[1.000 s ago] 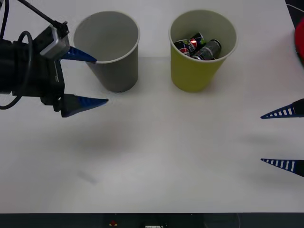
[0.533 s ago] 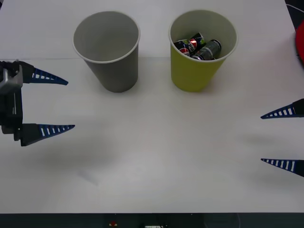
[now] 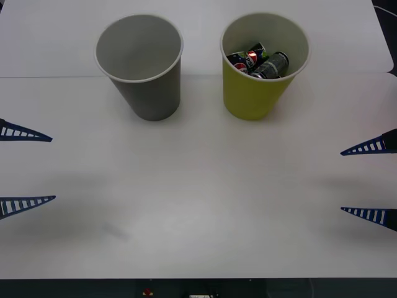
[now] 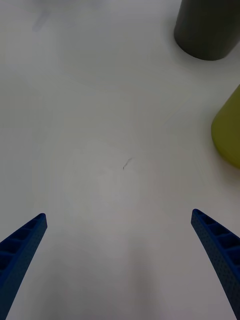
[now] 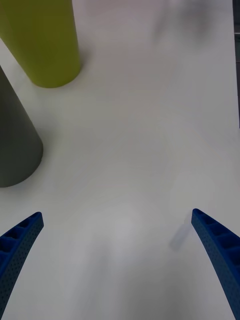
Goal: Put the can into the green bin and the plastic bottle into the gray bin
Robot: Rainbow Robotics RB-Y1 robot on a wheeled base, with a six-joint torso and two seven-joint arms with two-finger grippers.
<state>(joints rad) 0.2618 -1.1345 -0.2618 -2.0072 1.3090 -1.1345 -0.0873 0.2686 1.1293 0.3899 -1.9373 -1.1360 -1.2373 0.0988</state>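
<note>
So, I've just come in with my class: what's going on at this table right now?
Nothing is being handled at this moment. The left gripper hangs open at the table's left edge and the right gripper hangs open at the right edge, both empty. The green bin stands upright and holds several drink cans, including dark ones with red-and-blue logos. The gray bin stands upright beside it; I see nothing inside it from the front. No can or bottle lies on the white table.
</note>
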